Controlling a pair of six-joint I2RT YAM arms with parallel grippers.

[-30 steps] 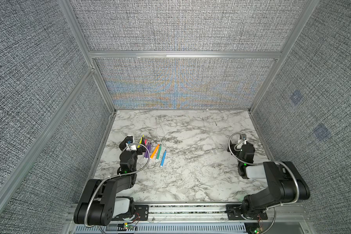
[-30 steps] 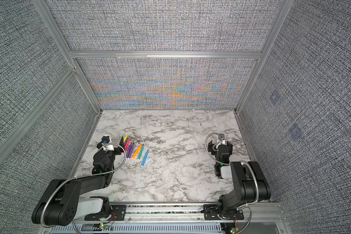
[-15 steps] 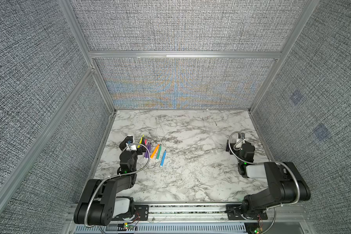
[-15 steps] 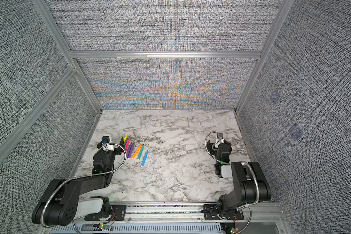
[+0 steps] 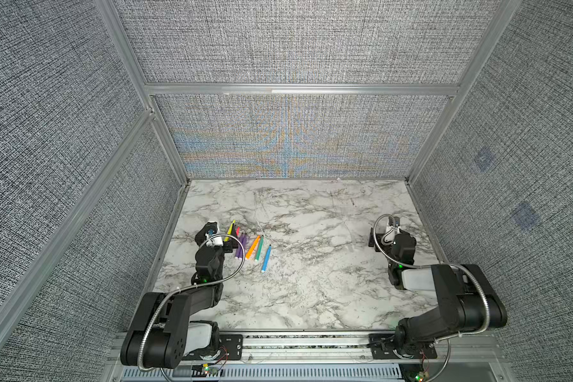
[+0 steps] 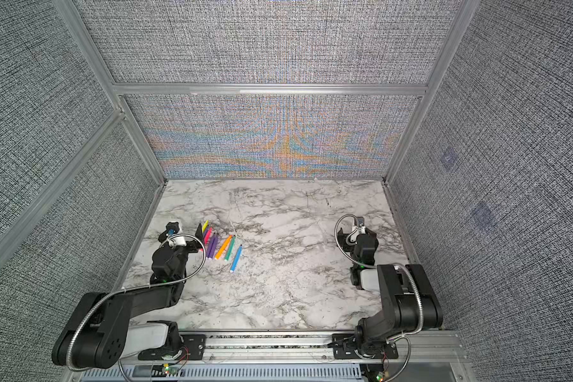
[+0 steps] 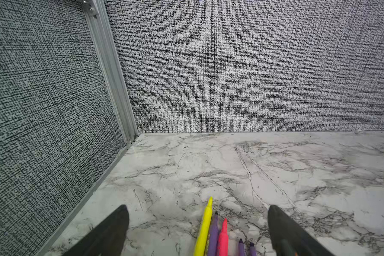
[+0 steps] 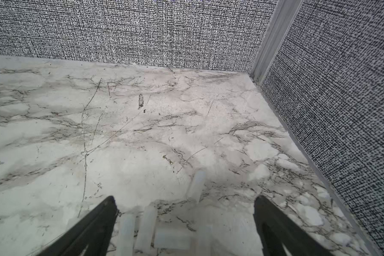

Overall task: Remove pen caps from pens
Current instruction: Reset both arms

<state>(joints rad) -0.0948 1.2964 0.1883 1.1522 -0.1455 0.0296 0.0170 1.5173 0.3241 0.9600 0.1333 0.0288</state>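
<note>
Only the right arm has moved since the earlier frames, and only slightly: its wrist has shifted a little toward the back wall. The left arm, the pens (image 5: 252, 247) and the marble-patterned table (image 5: 311, 291) show no change in either top view.

**Gripper state**
- Left gripper (image 7: 197, 208): jaws spread wide and holding nothing. It sits low over the far ends of the pens. The tips of the yellow pen (image 7: 204, 228), a purple pen (image 7: 213, 235) and the pink pen (image 7: 223, 239) lie between its fingers without touching them.
- Right gripper (image 8: 185, 199): jaws spread wide and holding nothing. It hangs over the table near the right wall.

**Location of task items**
- The pens lie in a loose fan just beside the left gripper, with the blue pen (image 5: 266, 258) outermost.
- The pen caps (image 8: 145, 226) are cloudy, near-clear tubes. At least four rest on the table between and below the right gripper's fingers, well apart from the pens.

**Task status (assessment)**
Every pen tip that can be made out is pointed and bare. The caps are gathered on the right side. The removal work therefore appears complete or nearly so. The small motion is consistent with the arms settling rather than starting a new grasp.

**Markings**
No brand, label or writing is legible on the pens, caps, arms or walls.
</note>
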